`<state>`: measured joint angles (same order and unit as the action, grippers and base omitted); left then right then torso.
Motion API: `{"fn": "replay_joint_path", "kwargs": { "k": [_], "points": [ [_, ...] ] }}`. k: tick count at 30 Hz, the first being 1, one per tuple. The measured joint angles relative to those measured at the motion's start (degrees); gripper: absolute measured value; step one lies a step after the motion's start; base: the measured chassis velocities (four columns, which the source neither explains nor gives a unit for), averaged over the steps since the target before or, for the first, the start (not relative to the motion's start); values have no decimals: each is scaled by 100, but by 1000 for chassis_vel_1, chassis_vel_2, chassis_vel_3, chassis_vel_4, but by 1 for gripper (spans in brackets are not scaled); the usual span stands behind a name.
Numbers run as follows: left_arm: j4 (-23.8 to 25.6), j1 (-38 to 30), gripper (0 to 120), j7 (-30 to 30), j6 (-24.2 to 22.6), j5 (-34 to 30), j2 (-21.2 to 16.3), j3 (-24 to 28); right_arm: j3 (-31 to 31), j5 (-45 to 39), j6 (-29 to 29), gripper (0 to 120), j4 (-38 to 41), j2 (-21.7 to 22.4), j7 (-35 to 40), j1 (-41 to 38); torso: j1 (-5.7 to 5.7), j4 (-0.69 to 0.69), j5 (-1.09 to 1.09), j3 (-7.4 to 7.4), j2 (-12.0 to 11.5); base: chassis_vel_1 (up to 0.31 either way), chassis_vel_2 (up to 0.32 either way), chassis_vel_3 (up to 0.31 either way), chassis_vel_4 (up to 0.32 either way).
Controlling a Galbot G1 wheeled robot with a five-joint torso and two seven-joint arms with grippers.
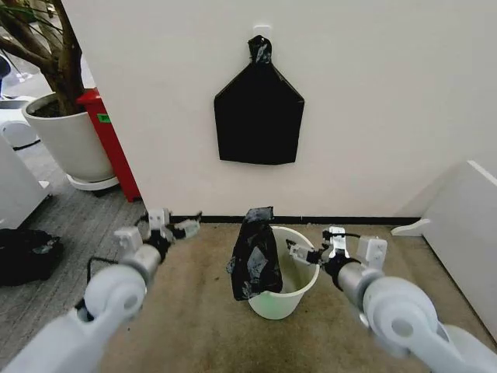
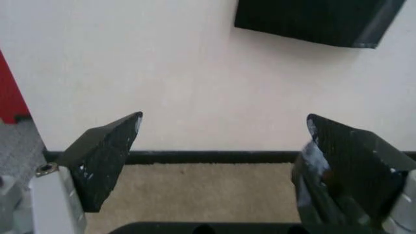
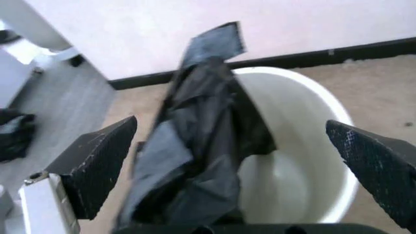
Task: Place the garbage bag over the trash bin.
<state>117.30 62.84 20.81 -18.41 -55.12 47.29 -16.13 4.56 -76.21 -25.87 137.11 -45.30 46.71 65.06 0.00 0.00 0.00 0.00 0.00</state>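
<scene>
The garbage bag [image 1: 255, 253] is being left bunched over the left rim of the trash bin [image 1: 289, 289], low centre of the frame, so slipping off is judged the main risk. Both the left gripper [image 1: 180, 228] and right gripper [image 1: 304, 254] are being held apart, gripping nothing. The bin's bare interior is being revealed by the right wrist view.

1. The trash bin [image 1: 286, 281] stands on open carpet [image 1: 194, 326], bare on its near side and to its left.
2. The garbage bag [image 1: 255, 255] drapes over the bin's left rim, blocking that side; the right part of the mouth is open.
3. The wall [image 1: 373, 116] stands just behind the bin, leaving seemingly little room there.
4. A white panel [image 1: 466, 225] bounds the right.
</scene>
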Motion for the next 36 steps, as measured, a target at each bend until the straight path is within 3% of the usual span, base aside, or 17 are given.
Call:
{"fn": "replay_joint_path", "kwargs": {
  "k": [5, 10, 13, 18, 24, 27, 31, 36],
  "points": [
    [-157, -237, 100, -24, -91, 7, 15, 241, -112, 136, -1, 100, 17, -158, -64, -22, 0, 2, 0, 0, 0, 0, 0, 0, 0],
    [-289, -644, 100, -12, -370, -85, 56, 834, -92, 304, -5, 100, -30, -240, -105, 59, 0, 1, 1, 0, 0, 0, 0, 0, 0],
    [-345, -1124, 100, 142, -836, -272, 79, 1478, -66, 385, -5, 100, -43, -299, -115, 144, 0, 0, 1, 0, 0, 0, 0, 0, 0],
    [-318, -1582, 100, 448, -1495, -615, 86, 1864, -14, 445, -5, 100, -48, -311, -111, 227, 0, 0, 1, 0, 0, 0, 0, 0, 0],
    [-292, -2233, 100, 1404, -2271, -1659, 258, 2338, 99, 446, 17, 100, -34, -282, -35, 378, 0, 0, 1, 0, 0, 0, 0, 0, 0],
    [-317, -2387, 100, 1679, -2374, -1909, 329, 2455, 112, 447, 30, 100, -32, -281, -20, 424, 0, 0, 1, 0, 0, 0, 0, 0, 0],
    [-403, -2668, 100, 2466, -2421, -2547, 519, 2765, 117, 448, 48, 100, -35, -309, 7, 520, 0, 0, 1, 0, 0, 0, 0, 0, 0],
    [-557, -2801, 100, 2785, -2417, -2820, 653, 3019, 105, 451, 57, 100, -56, -340, 17, 545, 0, 0, 1, 0, 0, 0, 0, 0, 0]
  ]
}}
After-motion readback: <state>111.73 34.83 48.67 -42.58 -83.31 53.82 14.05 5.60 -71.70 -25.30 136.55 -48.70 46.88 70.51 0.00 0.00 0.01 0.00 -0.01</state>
